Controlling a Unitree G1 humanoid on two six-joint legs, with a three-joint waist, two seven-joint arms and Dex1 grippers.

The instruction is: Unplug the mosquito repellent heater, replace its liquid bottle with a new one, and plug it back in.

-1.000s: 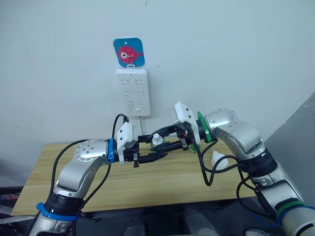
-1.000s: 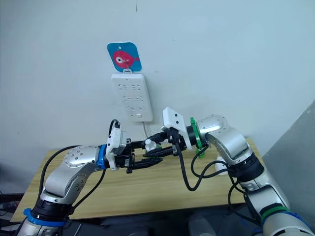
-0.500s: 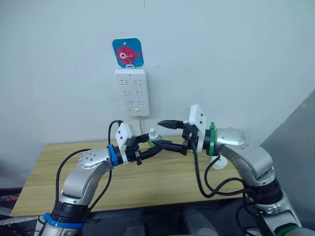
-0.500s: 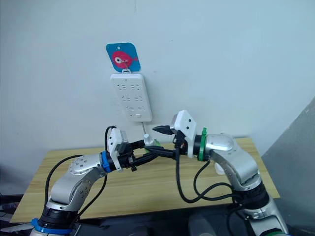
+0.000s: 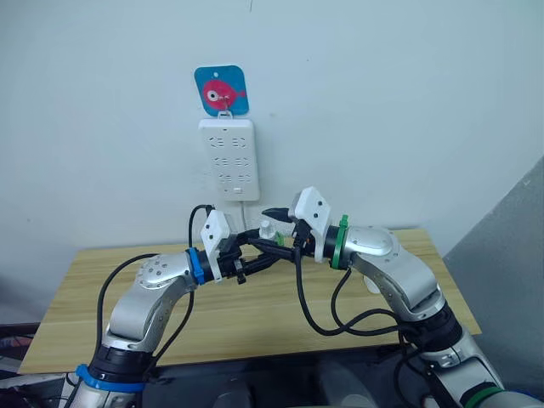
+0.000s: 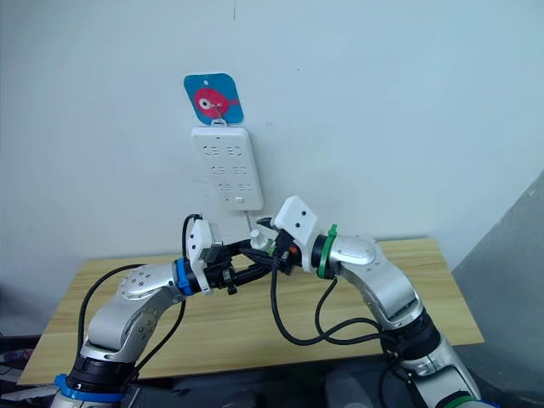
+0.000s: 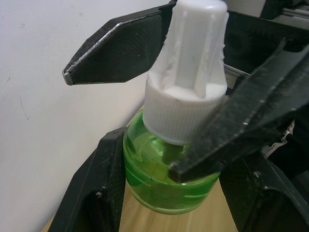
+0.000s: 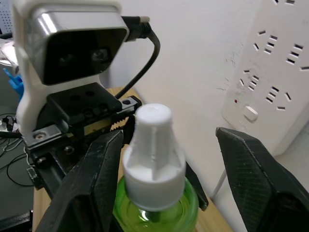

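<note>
Left gripper (image 7: 164, 212) clamped on the green body of a liquid bottle (image 7: 169, 169), held upright at frame centre of the head views, above the wooden table (image 5: 280, 314). Right gripper (image 8: 164, 193) spread wide, one finger (image 8: 251, 169) each side of the bottle's white cap (image 8: 153, 145), one fingertip close against the cap in the left wrist view. Both forearms raised, meeting mid-frame below the white power strip (image 5: 228, 158) on the wall. Heater not identifiable.
</note>
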